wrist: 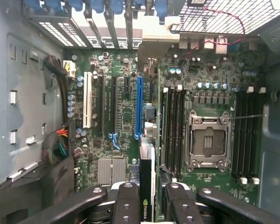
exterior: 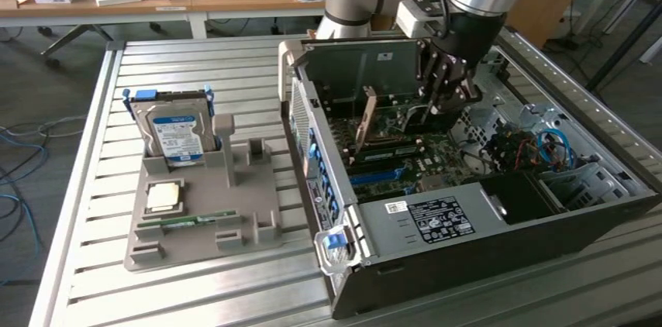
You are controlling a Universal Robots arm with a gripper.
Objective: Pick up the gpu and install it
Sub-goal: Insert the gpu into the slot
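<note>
One gripper (exterior: 445, 102), upper centre of the exterior view inside the open computer case (exterior: 517, 265), clamps the gpu (wrist: 147, 172) edge-on between its fingers (wrist: 127, 200). The card's long axis runs parallel to the blue slot (wrist: 139, 107).

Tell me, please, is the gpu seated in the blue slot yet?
Not seated: the gripper holds the gpu edge-on, and the blue slot lies bare.

Exterior high and oblique; wrist close over shared motherboard (exterior: 408, 149) (wrist: 126, 112)
</note>
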